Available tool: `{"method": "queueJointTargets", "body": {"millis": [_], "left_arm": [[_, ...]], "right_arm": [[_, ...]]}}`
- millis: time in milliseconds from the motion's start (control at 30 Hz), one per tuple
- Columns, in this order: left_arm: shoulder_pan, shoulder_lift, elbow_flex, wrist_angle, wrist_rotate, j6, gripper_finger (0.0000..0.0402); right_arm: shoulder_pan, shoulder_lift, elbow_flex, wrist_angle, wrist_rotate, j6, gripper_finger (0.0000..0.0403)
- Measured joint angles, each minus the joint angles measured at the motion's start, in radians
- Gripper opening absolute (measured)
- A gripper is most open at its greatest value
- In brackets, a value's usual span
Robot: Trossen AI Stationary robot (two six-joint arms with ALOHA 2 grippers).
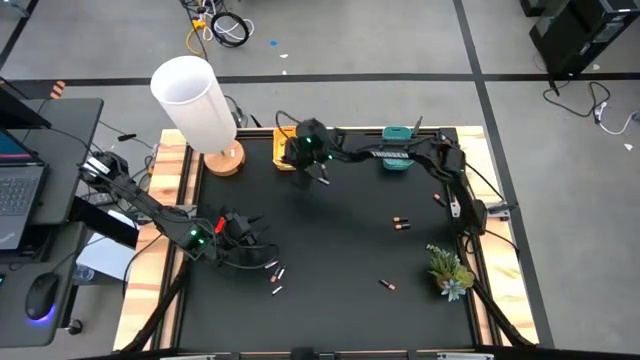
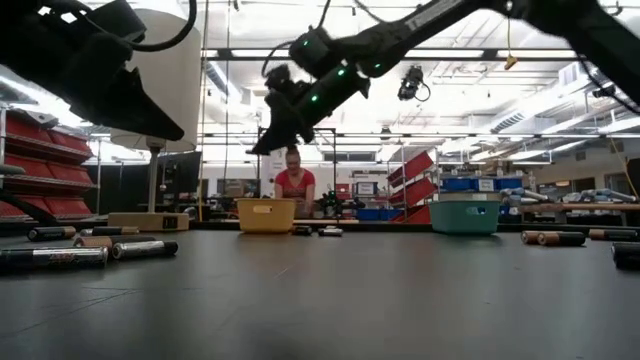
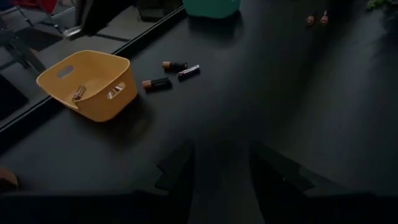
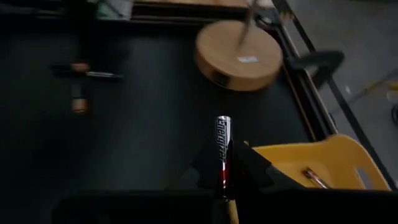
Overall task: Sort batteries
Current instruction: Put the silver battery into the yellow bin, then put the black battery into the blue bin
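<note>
My right gripper [image 4: 224, 180] is shut on a silver and red battery [image 4: 222, 144] and hangs above the table's far left part, beside the yellow bin [image 4: 323, 163], which has batteries in it. In the low view this gripper [image 2: 268, 140] is well above the yellow bin [image 2: 266, 214]. My left gripper [image 3: 219, 180] stands open over the table's left near part with nothing between its fingers. Loose batteries lie on the table by the yellow bin [image 3: 157, 84], near the left gripper [image 1: 273, 269] and on the right half [image 1: 400, 224]. My right gripper pinches the battery's rear part [image 4: 223, 173] between its two fingers. The battery lies along the fingers and sticks out past their tips, label side up. It is lifted clear of the table, slanting forward and down.
A teal bin [image 1: 397, 152] stands at the far edge, right of the yellow bin [image 1: 284, 146]. A white lamp on a round wooden base [image 1: 224, 159] stands at the far left corner and a small plant [image 1: 448, 268] near the right edge. A person [image 2: 295, 186] is beyond the table.
</note>
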Motion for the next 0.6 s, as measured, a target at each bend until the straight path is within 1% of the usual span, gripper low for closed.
{"method": "queueJointTargets", "body": {"millis": [233,267,367,467,533,600], "left_arm": [[0.000,0.000,0.000,0.000,-0.012,0.038,0.0152],[0.000,0.000,0.000,0.000,-0.012,0.040,0.0152],[0.000,0.000,0.000,0.001,-0.012,0.044,0.0152],[0.000,0.000,0.000,0.001,-0.013,0.044,0.0152],[0.000,0.000,0.000,0.001,-0.013,0.044,0.0152],[0.000,0.000,0.000,0.001,-0.013,0.044,0.0152]], "right_arm": [[-0.064,0.161,0.228,-0.188,-0.006,0.059,0.0024],[-0.070,0.177,0.251,-0.201,-0.008,0.065,0.0032],[-0.078,0.216,0.303,-0.225,-0.027,0.087,0.0084],[-0.082,0.218,0.309,-0.234,-0.031,0.088,0.0138],[-0.080,0.208,0.309,-0.245,-0.023,0.086,0.0158],[-0.079,0.190,0.309,-0.260,-0.019,0.083,0.0165]]}}
